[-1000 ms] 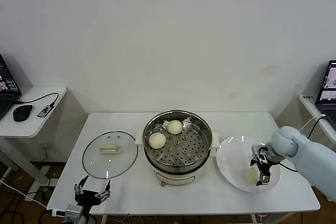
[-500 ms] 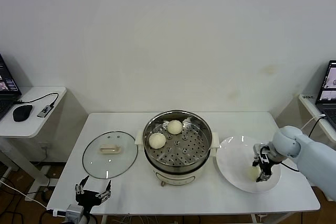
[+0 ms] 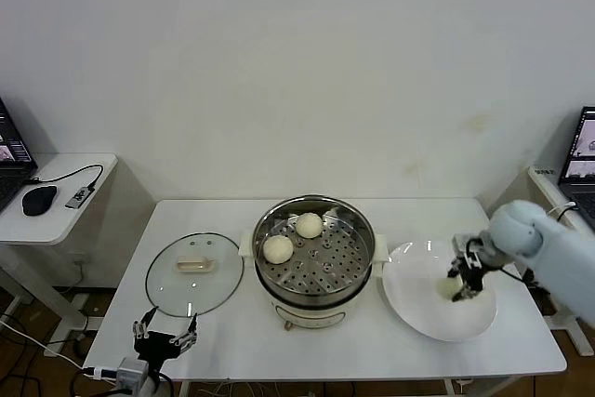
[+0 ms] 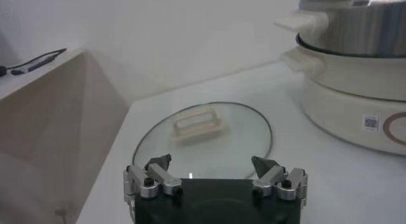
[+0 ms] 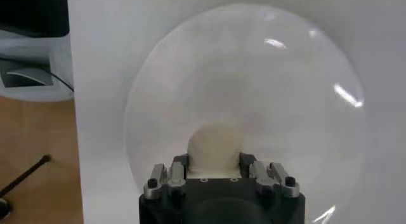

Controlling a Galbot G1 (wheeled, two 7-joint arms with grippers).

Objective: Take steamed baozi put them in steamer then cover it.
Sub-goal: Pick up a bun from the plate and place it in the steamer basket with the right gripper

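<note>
Baozi gripped above the plate

I see the surface (image 3: 232, 332) carrying the steamer (image 3: 314, 250), two baozi (image 3: 278, 248) on its tray. Over the white plate (image 3: 418, 309), my right tool (image 3: 461, 278) clamps a third baozi (image 5: 216, 149). My left tool (image 4: 214, 171) waits released near the glass lid (image 3: 194, 273).

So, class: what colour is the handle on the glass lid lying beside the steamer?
Cream-white handle on the clear glass lid, seen best in the left wrist view.
</note>
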